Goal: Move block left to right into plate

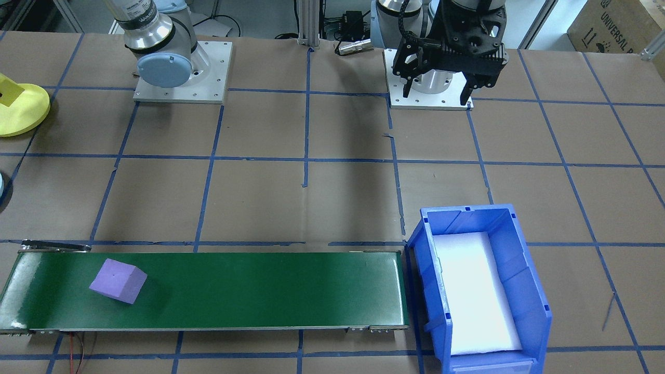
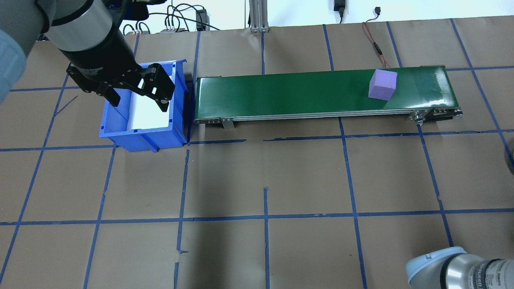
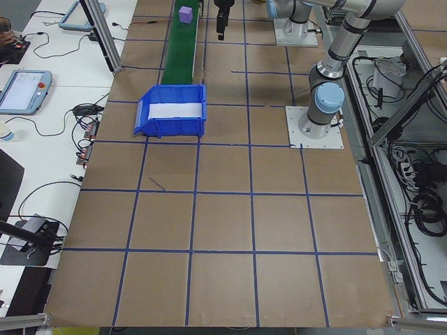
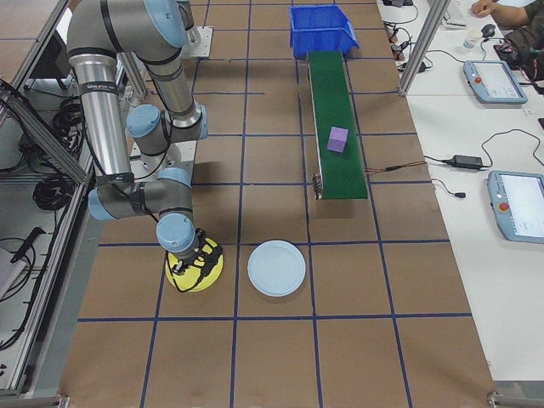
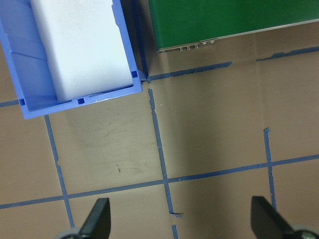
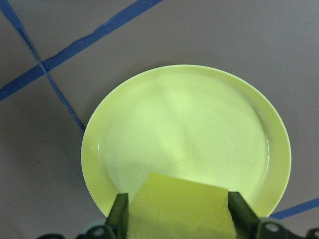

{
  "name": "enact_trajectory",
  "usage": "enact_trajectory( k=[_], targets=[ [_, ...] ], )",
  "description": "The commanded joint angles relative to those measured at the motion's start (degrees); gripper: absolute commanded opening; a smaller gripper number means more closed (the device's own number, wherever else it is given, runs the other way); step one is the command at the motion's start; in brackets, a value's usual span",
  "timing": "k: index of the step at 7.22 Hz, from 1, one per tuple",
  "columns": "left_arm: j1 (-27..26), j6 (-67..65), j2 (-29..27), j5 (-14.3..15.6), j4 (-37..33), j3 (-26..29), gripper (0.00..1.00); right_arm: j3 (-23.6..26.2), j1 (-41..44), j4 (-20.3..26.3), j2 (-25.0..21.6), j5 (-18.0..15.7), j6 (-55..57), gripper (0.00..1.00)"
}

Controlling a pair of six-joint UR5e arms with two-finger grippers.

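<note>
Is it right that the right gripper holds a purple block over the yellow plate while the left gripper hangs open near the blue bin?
Not quite: the block in the right gripper is yellow, as the right wrist view shows. The purple one lies on the belt. The rest holds.

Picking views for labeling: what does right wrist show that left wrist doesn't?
Only the right wrist view shows the yellow plate and a yellow block between the right hand's fingers, above the plate. Only the left wrist view shows the blue bin with its white liner, the green conveyor's end and the open left hand. Both show brown paper with blue tape lines.
</note>
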Motion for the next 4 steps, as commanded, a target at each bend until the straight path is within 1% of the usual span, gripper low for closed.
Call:
enact_trajectory(
  k=[1,2,3,4],
  targets=[
    [0.0,0.0,0.0,0.0,0.0,0.0,1.0,-0.8,2.3,-0.3,-0.7,0.1,1.2,1.0],
    [0.0,0.0,0.0,0.0,-0.1,0.0,1.0,-4.9,10.8,-0.5,-0.8,-0.5,6.2,1.0],
    [0.0,0.0,0.0,0.0,-0.1,0.0,1.0,-9.9,21.3,-0.2,-0.7,-0.5,11.7,1.0],
    [0.0,0.0,0.1,0.0,-0.2,0.0,1.0,-12.9,28.1,0.8,-0.8,0.3,18.1,1.0]
  ],
)
